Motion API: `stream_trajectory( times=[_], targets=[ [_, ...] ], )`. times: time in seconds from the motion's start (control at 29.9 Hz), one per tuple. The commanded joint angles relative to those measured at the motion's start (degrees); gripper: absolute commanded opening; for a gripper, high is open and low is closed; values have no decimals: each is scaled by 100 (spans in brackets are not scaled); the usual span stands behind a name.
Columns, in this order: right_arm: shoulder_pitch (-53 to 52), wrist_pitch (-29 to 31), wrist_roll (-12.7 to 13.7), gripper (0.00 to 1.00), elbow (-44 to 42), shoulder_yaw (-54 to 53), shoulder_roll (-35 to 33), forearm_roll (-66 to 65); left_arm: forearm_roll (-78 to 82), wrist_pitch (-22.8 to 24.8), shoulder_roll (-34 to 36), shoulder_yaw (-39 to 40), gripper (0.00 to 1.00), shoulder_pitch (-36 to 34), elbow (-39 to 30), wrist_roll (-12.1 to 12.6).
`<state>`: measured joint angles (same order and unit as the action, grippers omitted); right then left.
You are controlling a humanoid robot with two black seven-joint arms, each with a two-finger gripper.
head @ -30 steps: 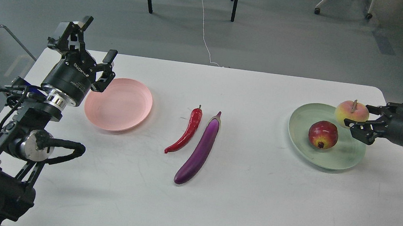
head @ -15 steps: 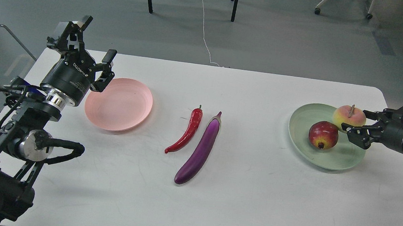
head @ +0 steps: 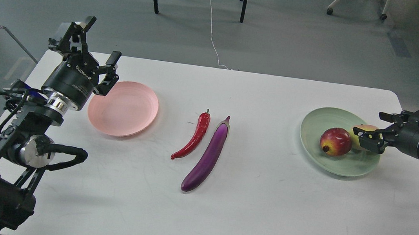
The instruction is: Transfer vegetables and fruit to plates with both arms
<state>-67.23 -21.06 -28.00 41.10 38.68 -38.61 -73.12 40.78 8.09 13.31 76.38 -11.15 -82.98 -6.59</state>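
On the green plate (head: pixel 316 153), right fingers (head: pixel 363 132) have released the peach (head: pixel 359 137); left fingers (head: pixel 113 58) released.

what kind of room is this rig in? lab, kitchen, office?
Most likely a lab or workshop, not a kitchen. Signs: a bare grey floor with loose cables trailing across it, a plain white table, and castor chair legs at the back.
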Motion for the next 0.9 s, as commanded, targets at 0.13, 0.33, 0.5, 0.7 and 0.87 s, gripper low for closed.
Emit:
stream_trajectory(
  times=[0.13, 0.33, 0.5, 0.7, 0.87],
  targets=[
    [34, 14, 0, 95, 740, -2088, -428, 252, 0, 35, 163, -9, 100, -36, 9, -70],
    [746, 94, 0, 97, 1505, -4059, -315, 2711, 9, 61, 286, -26, 100, -89, 9, -149],
    [931, 356, 0, 97, 1585, -5114, 99, 4978, 53, 79, 470, -114, 100, -177, 1, -632],
    [1150, 2752, 0, 98, 1524, -5327, -225, 7344, 920, 342, 1032, -859, 100, -511, -297, -1168],
    [1739, 4521, 0, 98, 1515, -5327, -630, 7426, 3097, 991, 1358, -1624, 100, -958, -649, -1450]
  ],
)
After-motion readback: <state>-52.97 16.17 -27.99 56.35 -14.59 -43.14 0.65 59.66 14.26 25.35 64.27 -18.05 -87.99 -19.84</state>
